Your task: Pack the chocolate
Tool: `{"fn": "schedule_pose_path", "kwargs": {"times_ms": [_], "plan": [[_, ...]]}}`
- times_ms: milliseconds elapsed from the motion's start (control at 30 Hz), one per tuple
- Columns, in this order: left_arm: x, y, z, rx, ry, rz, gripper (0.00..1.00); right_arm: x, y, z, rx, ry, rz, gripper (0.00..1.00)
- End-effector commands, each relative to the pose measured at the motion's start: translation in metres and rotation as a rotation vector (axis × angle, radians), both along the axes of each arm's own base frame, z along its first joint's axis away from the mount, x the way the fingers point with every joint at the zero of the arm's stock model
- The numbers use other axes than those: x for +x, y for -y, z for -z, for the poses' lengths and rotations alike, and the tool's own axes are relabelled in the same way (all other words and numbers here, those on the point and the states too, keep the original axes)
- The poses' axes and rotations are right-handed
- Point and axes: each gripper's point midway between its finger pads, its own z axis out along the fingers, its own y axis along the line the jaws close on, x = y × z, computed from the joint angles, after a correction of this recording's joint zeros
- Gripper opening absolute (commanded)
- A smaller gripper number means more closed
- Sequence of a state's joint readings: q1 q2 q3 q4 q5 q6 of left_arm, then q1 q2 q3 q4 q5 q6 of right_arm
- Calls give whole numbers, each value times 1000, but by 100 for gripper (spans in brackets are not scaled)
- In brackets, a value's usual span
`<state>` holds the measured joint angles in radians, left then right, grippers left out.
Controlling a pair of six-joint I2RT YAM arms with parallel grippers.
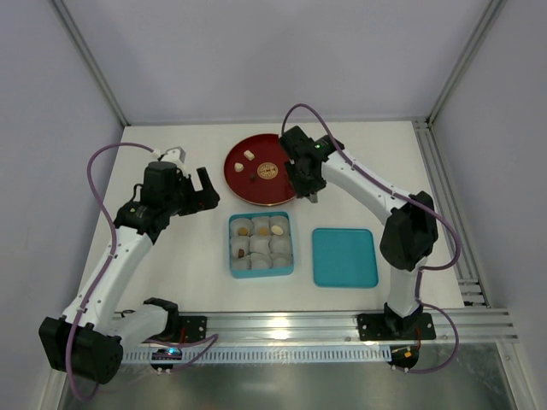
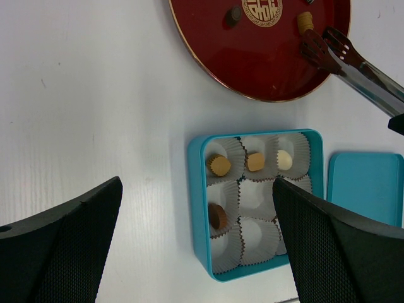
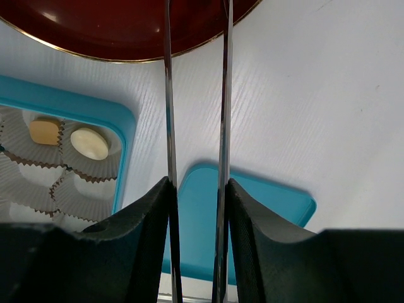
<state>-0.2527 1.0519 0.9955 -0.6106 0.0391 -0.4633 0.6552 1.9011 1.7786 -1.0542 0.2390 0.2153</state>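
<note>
The chocolate is split between two places. On the red plate (image 2: 265,69) lie a dark piece (image 2: 235,15) and a tan piece (image 2: 305,21). The teal box (image 2: 197,189) of paper cups holds two tan pieces (image 2: 220,165), a cream one (image 2: 284,160) and a brown one (image 2: 218,216). My right gripper (image 3: 197,183) is shut on metal tongs (image 3: 168,95). The tong tips (image 2: 325,45) hover over the plate beside the tan piece, slightly apart, with nothing between them. My left gripper (image 2: 197,186) is open above the bare table left of the box, holding nothing.
The teal lid (image 1: 344,257) lies flat to the right of the box (image 1: 232,248). The plate (image 1: 244,184) sits just behind the box, with a white piece (image 1: 248,155) on its far side. An aluminium rail runs along the table's near edge.
</note>
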Motion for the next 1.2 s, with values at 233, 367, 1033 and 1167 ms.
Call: {"fn": "schedule_pose_path", "kwargs": {"times_ms": [233, 367, 1033, 1167], "plan": [[6, 1, -4, -8, 28, 5, 100, 8, -2, 3, 14, 13, -6, 41], [6, 0, -5, -9, 29, 3, 100, 6, -3, 2, 21, 4, -8, 38], [6, 0, -5, -10, 29, 4, 100, 3, -10, -11, 45, 20, -19, 38], [6, 1, -4, -11, 27, 5, 100, 3, -11, -12, 41, 17, -23, 39]]}}
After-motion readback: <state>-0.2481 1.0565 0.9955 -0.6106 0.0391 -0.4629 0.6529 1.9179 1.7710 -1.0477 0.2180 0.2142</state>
